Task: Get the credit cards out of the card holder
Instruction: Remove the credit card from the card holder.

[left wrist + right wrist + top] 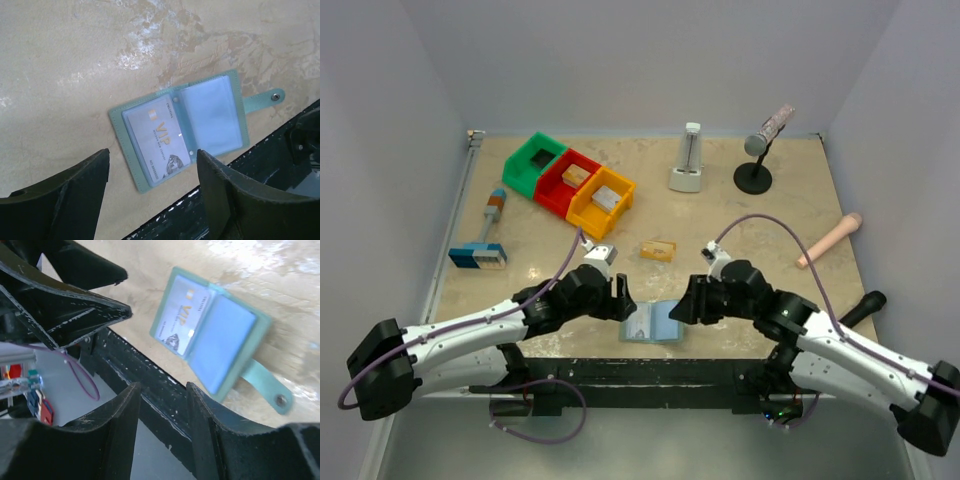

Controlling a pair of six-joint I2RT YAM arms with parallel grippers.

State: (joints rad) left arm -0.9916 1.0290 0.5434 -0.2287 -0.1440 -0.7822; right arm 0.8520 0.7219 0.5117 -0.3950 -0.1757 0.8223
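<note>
The light teal card holder (653,323) lies open and flat near the table's front edge, its tab (265,100) out to one side. In its left panel sits a pale credit card (157,142) printed "VIP"; the right panel (212,117) looks blank. An orange-gold credit card (658,250) lies loose on the table farther back. My left gripper (620,300) (152,151) hovers open just left of the holder, nothing between its fingers. On the holder's right, my right gripper (688,300) (163,385) is open and holds nothing. The holder (220,340) and its card (180,322) also show in the right wrist view.
Green (534,163), red (567,180) and yellow (602,200) bins stand at the back left. A blue-and-white block with a handle (480,250) lies at the left. A white stand (687,160), a microphone (760,150) and a beige cylinder (830,240) are at the back right. A black rail (650,375) borders the front edge.
</note>
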